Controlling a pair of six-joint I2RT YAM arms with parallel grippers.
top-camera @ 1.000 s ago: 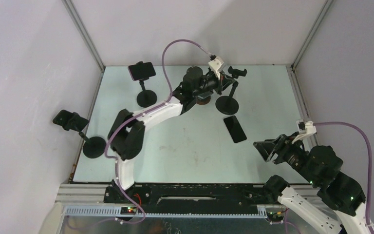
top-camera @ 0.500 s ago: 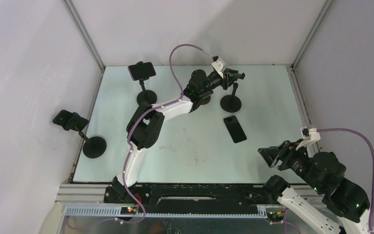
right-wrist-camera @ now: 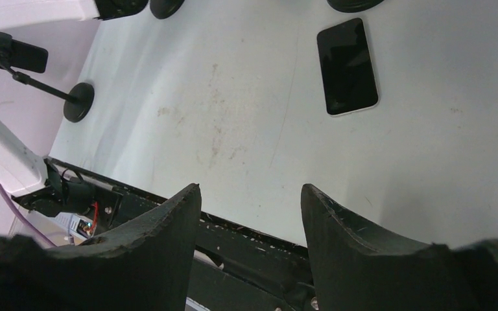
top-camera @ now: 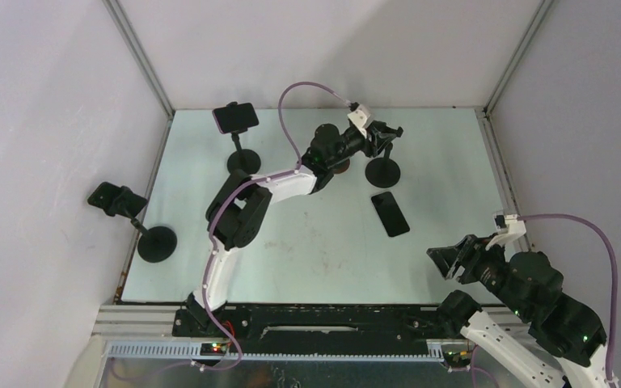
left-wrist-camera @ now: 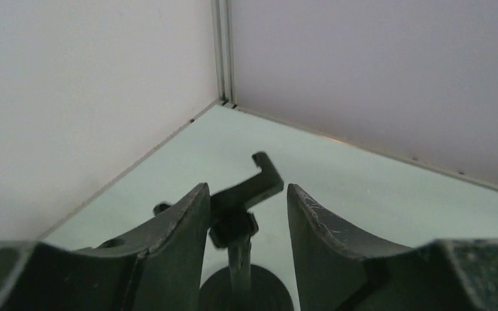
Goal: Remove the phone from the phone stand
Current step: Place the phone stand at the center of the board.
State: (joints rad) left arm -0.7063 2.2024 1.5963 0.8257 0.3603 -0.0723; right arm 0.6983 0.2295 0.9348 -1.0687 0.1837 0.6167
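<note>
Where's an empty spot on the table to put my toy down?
Biggest bare patch: the front middle of the table, between the flat phone and the left arm. Also the back right corner, beyond the empty stand. Crowded: around that stand, where the left gripper reaches.

Phone [top-camera: 390, 213] and stands [top-camera: 382, 171] on table [top-camera: 307, 242]

Flat black slab phone [top-camera: 390, 213] lies on the pale table [top-camera: 307, 234], six o'clock of the round-based black stand [top-camera: 383, 170] (near, not touching).

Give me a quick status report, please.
Left gripper open around empty stand. Right gripper open, empty. Phone flat on table, off stand. Nothing in the way.
</note>
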